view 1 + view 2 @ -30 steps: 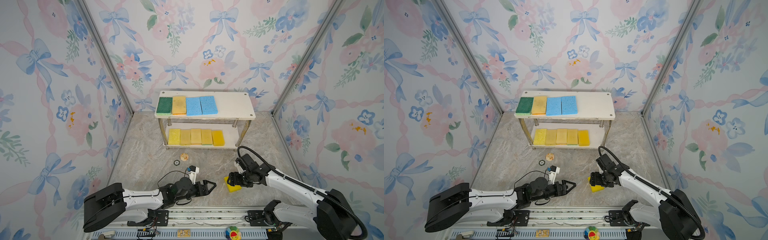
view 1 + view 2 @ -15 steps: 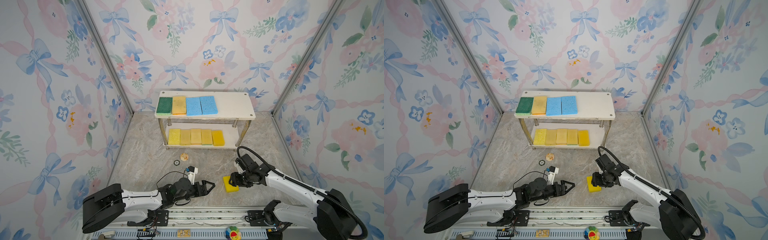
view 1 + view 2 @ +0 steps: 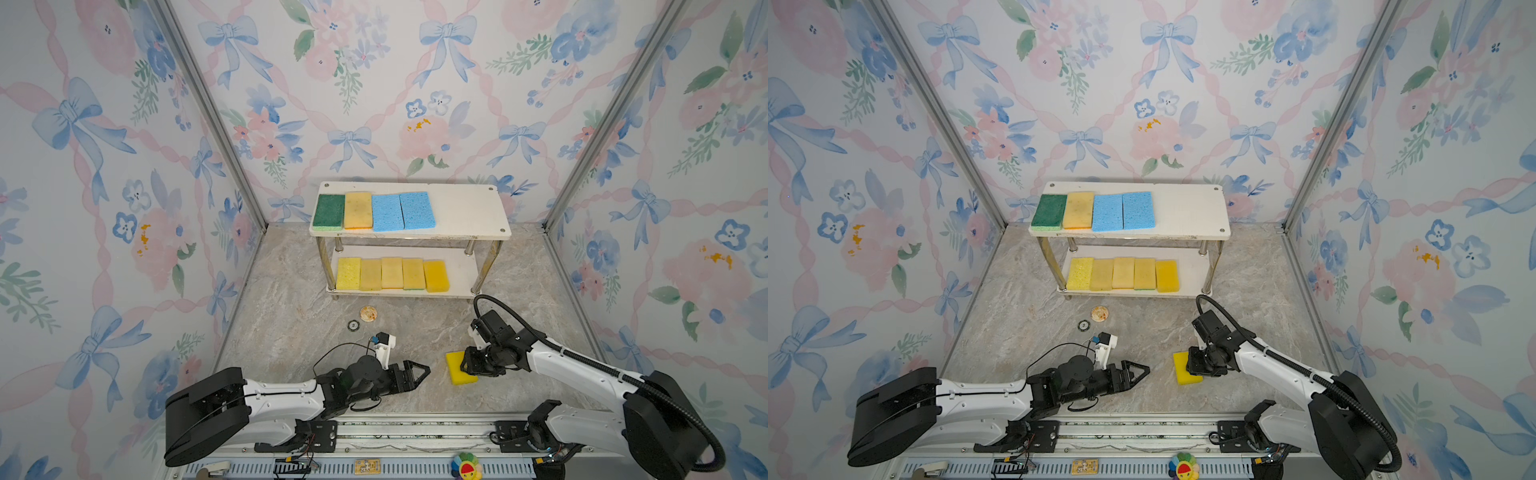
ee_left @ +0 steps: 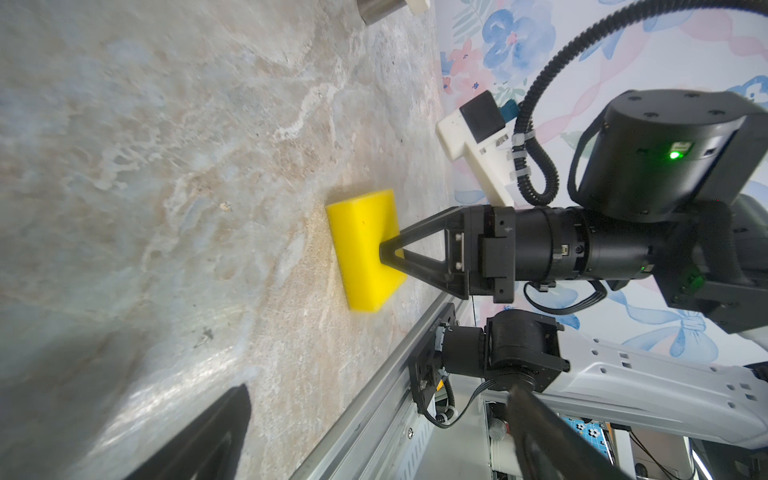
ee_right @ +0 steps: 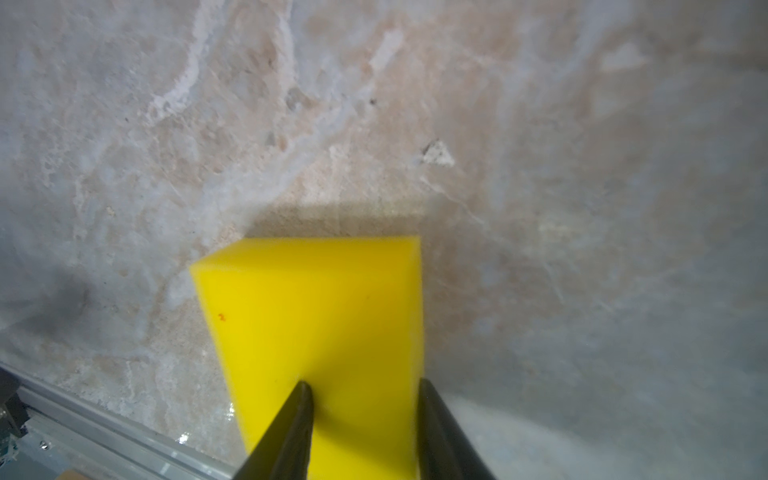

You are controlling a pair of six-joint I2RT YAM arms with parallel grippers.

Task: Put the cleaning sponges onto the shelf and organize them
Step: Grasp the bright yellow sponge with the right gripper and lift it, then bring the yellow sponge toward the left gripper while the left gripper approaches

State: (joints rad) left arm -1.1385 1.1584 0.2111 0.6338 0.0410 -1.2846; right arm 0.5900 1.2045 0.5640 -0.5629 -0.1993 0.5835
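Ten sponges by my count: four on the shelf (image 3: 469, 208) top board (green one (image 3: 328, 211), yellow one (image 3: 358, 209), two blue ones (image 3: 402, 210)), five yellow ones (image 3: 392, 272) below, and a bright yellow sponge (image 3: 454, 368) on the marbled floor (image 3: 291, 291). The right gripper (image 5: 361, 388) straddles it. I cannot tell if it is pinched, since the tips are blurred. The left gripper (image 3: 422, 371) gapes wide. Two discs (image 3: 368, 314) lie nearby, with floral wallpaper (image 3: 374, 83) all round.

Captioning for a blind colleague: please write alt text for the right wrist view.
A bright yellow sponge lies on a marbled grey-pink tabletop, seen close up. The right pincer reaches its near end, one dark finger over its face, the other along its edge.
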